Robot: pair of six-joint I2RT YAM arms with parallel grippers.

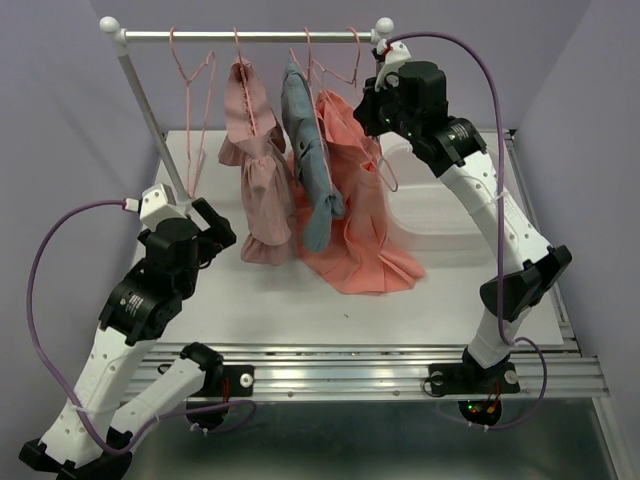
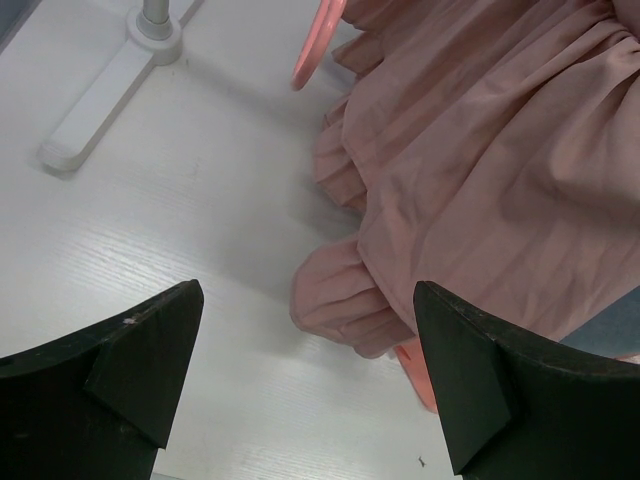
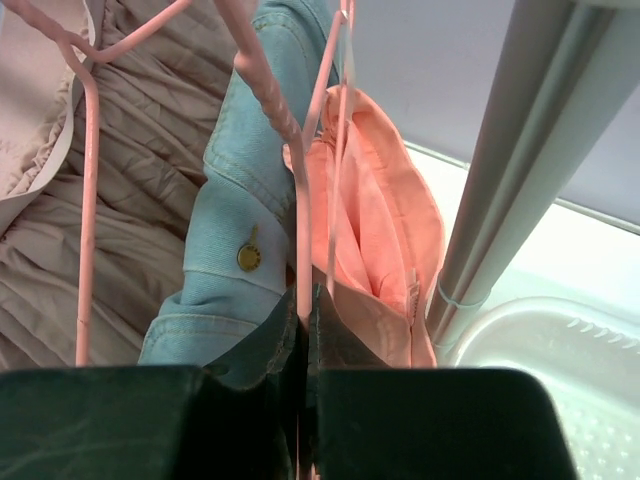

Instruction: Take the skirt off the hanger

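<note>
Two sets of jaws to log. Right jaws: fully closed high up by the rail (image 1: 245,36), pinching a thin pink wire of the hanger (image 3: 301,240), which runs straight down into the seam between the dark fingers (image 3: 420,420). We cannot tell whether any cloth is caught in the pinch too. Touching that wire on its right side is the waistband of the skirt (image 3: 375,230), salmon-coral. On its left is the denim garment (image 3: 235,180), with a brass button showing. The rack post (image 3: 510,150) rises right of the skirt, with a white tub (image 3: 560,370) low beside it.

Left jaws: wide open and holding nothing, with the fingers (image 2: 130,360) well apart above the worktop (image 2: 200,250). The hem of the ruffled garment (image 2: 480,170) lies ahead of them, and we see no contact. The rack foot (image 2: 100,100) sits further out.

From the top view, the skirt hangs at the right end of a row of three garments. It is not off the hanger yet; its hem is spread on the worktop and it presses against the denim garment. The right arm (image 1: 470,170) reaches up to the skirt's top from the right. The left arm (image 1: 160,270) sits low, left of the ruffled garment. One empty hanger (image 1: 195,100) hangs near the rail's left end.
</note>
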